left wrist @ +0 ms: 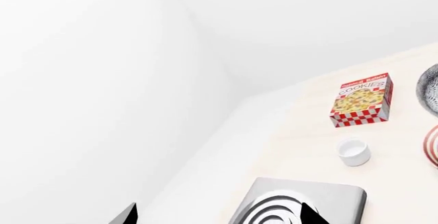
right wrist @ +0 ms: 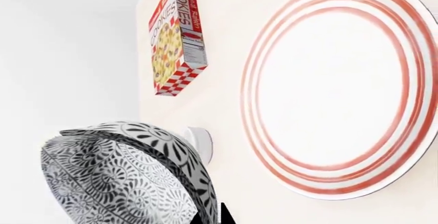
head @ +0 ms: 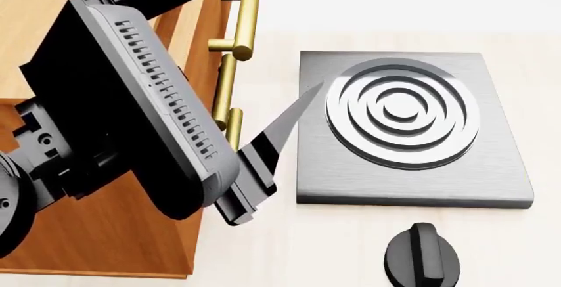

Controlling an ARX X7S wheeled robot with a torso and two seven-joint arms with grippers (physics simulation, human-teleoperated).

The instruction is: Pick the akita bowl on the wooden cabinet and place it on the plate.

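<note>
Right gripper clenched on akita bowl rim; plate close beside, empty. Left gripper far off, state unclear.

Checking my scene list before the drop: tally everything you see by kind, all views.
Akita bowl: 1
Plate: 1
Cookie box: 1
White cup: 1
Burner: 1
Black knob: 1
Wooden cabinet: 1
Total: 7
</note>
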